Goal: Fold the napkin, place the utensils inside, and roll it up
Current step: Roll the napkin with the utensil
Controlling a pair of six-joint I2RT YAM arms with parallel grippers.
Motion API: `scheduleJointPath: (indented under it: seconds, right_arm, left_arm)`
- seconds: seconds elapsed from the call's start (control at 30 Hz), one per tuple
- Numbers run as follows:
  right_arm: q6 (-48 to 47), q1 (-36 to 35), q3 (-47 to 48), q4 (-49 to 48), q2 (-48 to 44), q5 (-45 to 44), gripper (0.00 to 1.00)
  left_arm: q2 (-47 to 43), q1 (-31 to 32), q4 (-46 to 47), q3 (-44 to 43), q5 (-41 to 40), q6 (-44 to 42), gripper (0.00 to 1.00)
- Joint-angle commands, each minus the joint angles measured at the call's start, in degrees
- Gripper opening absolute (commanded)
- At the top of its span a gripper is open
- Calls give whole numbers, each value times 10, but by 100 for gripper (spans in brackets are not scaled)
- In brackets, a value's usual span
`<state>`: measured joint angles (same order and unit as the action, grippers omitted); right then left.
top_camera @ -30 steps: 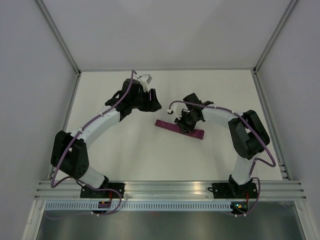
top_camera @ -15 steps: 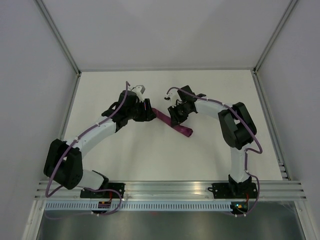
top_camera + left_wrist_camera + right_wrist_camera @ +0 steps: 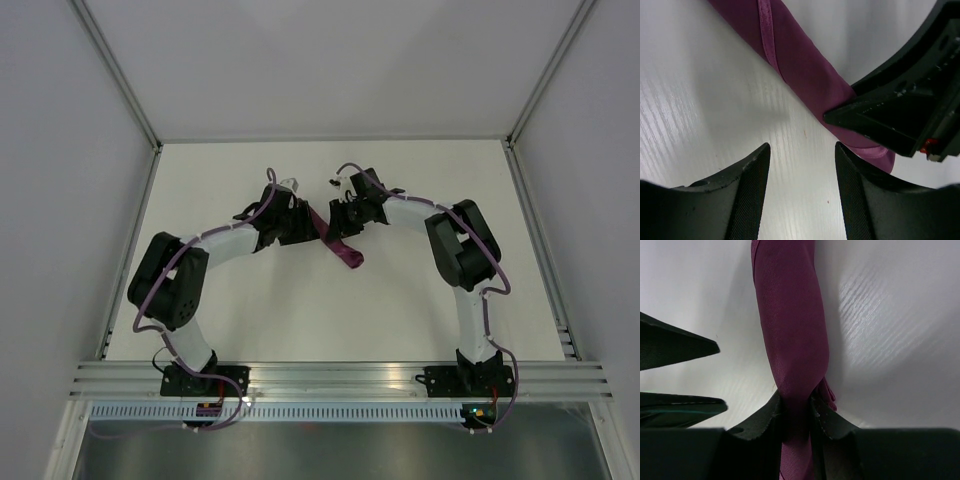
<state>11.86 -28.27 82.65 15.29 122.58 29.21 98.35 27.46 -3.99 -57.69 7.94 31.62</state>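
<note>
White table [image 3: 300, 310] | rolled napkin [image 3: 345, 252] pinched in right pincer [image 3: 796, 406] | left pincer [image 3: 800, 160] agape beside it

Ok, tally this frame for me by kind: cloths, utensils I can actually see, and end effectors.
Purple napkin, rolled: 1
utensils in sight: 0
End effectors: 2 (left end effector open, right end effector shut on the napkin)
Total: 3
</note>
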Motion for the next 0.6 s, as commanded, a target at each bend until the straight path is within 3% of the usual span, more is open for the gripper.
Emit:
scheduleJointPath:
  seconds: [0.0,0.57]
  right_arm:
    - [50,-3,-9,3,53,-45,27]
    - [170,-4,-8,-91,80,15,27]
  left_arm:
    - [31,1,36,-40,-26,47,59]
    - [126,0,43,-120,-108,76,58]
